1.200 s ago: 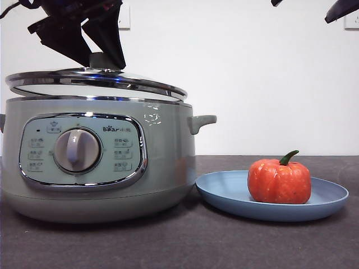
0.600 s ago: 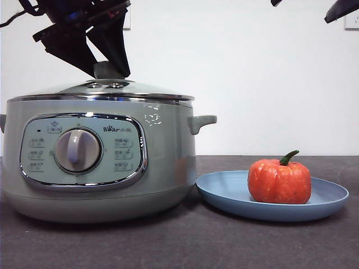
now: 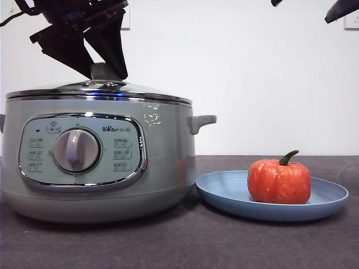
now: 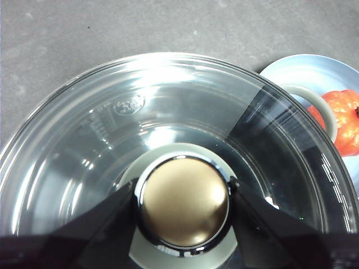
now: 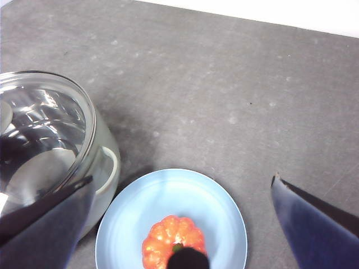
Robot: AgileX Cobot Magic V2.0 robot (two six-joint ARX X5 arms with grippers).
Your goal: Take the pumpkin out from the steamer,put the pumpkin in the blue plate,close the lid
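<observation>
Our left gripper (image 4: 182, 202) clamps the lid (image 3: 101, 89) knob, steamer (image 3: 162, 162) below; our right gripper (image 5: 179, 224) hangs wide open above the pumpkin (image 5: 174, 244).

Desk (image 3: 185, 246): dark grey, faintly speckled top, running back to a white wall.
Steamer (image 3: 162, 168): pale green cooker standing directly on the desk, lid seated on its rim.
Blue plate (image 3: 224, 196): lies flat on the desk just beside the steamer, below its side handle, rim close to its base.
Beyond the plate, away from the steamer: bare grey surface.
</observation>
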